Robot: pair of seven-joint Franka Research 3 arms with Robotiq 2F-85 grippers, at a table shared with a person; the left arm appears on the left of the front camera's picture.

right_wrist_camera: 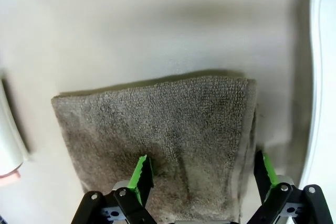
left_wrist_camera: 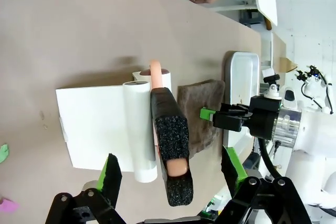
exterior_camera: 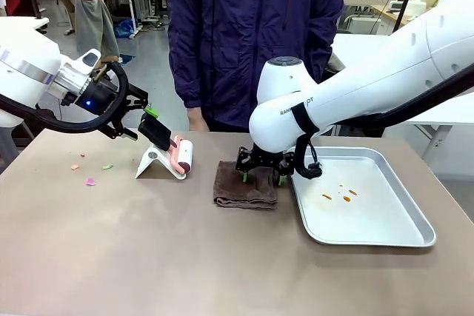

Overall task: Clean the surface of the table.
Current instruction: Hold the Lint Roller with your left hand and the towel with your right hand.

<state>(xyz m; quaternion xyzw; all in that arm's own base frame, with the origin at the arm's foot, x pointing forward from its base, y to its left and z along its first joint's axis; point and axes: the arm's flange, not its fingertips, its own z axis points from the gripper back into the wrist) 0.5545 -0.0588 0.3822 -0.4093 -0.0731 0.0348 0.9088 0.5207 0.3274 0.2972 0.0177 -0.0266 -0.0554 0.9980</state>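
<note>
Two at once, hovering above the taupe tabletop (exterior_camera: 185, 257) stretching across the whole scene. At left, poising the left gripper (exterior_camera: 142, 123) with fingers spread wide, straddling the black foam handle (exterior_camera: 155, 132) of a lint roller (exterior_camera: 183, 155) and, in the left wrist view, standing apart from it on both sides. Leaning that roller in a white stand (exterior_camera: 152, 162), handle tilting up toward the left. Near the middle, pointing the right gripper (exterior_camera: 263, 177) straight down, fingers likewise spread, pinching nothing, tips straddling the right edge of a folded brown cloth (exterior_camera: 244, 192); not showing clearly whether pressing into it. Lying just right of the cloth, apart from it: a shallow silver tray (exterior_camera: 370, 242) holding a few orange crumbs (exterior_camera: 341, 196). Littering the tabletop at far left: small pink, green and orange scraps (exterior_camera: 90, 181). Standing at the far side: a person (exterior_camera: 252, 35) in a dark blue jacket.
</note>
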